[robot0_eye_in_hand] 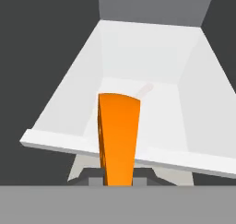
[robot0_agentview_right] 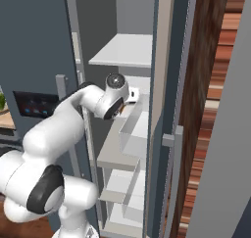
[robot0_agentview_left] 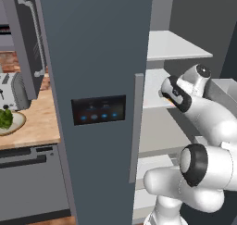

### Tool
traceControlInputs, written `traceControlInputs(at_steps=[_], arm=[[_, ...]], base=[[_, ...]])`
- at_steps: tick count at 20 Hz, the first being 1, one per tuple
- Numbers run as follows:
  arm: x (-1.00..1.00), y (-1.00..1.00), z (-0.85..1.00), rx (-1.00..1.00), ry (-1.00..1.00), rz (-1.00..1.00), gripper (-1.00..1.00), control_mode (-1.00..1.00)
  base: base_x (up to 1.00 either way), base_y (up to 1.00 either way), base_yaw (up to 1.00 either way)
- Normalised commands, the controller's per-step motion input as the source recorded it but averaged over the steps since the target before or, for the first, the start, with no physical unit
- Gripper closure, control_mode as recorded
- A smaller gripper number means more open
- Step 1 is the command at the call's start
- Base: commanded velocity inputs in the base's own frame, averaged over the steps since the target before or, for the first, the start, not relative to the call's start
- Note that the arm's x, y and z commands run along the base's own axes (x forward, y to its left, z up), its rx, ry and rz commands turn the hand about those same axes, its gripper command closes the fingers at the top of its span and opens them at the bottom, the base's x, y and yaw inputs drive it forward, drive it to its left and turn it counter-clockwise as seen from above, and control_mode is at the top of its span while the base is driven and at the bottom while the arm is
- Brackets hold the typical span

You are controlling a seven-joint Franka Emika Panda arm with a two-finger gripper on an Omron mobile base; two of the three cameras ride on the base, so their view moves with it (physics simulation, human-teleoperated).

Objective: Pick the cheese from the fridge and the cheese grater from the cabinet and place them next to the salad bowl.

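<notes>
In the hand view the cheese (robot0_eye_in_hand: 119,138) rises as a narrow orange wedge straight out from between the two dark finger tips at the bottom of the picture, filling the gap between them. The hand (robot0_eye_in_hand: 118,180) is clenched on the cheese, gripping its lower end, and the wedge stands upright along the line of the fingers. Just beyond the cheese runs the front lip of a white bin (robot0_eye_in_hand: 152,52), and the wedge's upper part shows against the bin's pale floor. The bin's side walls spread outward toward the camera, and its white back wall closes the far end.

From the right base view, the white arm reaches up and into the fridge (robot0_agentview_right: 37,46), whose right-hand door stands swung wide. The hand (robot0_agentview_right: 131,97) sits just inside the fridge opening, beside a white shelf (robot0_agentview_right: 125,50) and above a grey-white drawer; a small touch of orange shows at its tip.

In the left base view the arm bends past the fridge's closed door, which carries a dark control panel (robot0_agentview_left: 98,109) with blue lights. Further left of the fridge, on the wooden surface (robot0_agentview_left: 34,122), rests the salad bowl (robot0_agentview_left: 16,123) with its green lettuce, just in front of a toaster (robot0_agentview_left: 10,90).
</notes>
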Motion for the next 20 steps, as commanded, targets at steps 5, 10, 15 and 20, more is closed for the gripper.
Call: traceControlInputs(at_steps=[5, 10, 15, 20], arm=[[-0.72, 0.17, 0.58, 0.00, 0.03, 0.00, 1.00, -1.00], [-0.92, 0.17, 0.62, 0.00, 0.01, -0.01, 1.00, -1.00], [-1.00, 0.12, 0.31, 0.00, 0.00, -0.02, 1.00, -1.00], [-1.00, 0.20, 0.03, 0.00, -0.01, -0.02, 1.00, -1.00]], base=[[0.00, 0.00, 0.00], [0.00, 0.00, 0.00], [0.00, 0.00, 0.00], [0.00, 0.00, 0.00]])
